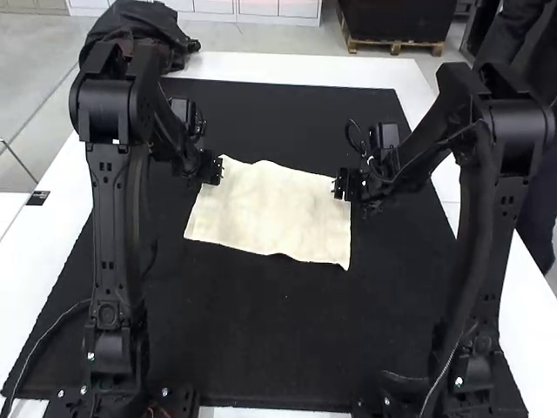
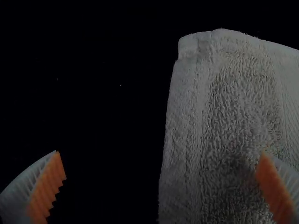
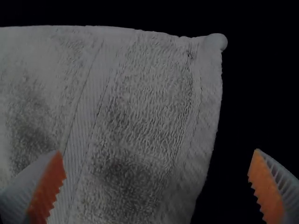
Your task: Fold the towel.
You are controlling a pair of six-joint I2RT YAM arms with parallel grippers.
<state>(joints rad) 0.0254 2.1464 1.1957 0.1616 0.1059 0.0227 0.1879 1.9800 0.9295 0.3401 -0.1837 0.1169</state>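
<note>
1 cream towel (image 1: 270,209), spread on black mat (image 1: 261,348). 1 left gripper (image 1: 217,170), 1 right gripper (image 1: 338,186), each with fingers apart, near towel's 2 far corners.

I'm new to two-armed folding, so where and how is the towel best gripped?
Probably the two far corners, from the outer sides: the towel lies spread, and the left claw and right claw each hang open with one finger over cloth, one beyond the side edge.

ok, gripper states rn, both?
Left gripper: open, holding nothing, over the towel's edge.
Right gripper: open, holding nothing, over the towel's opposite edge.
</note>
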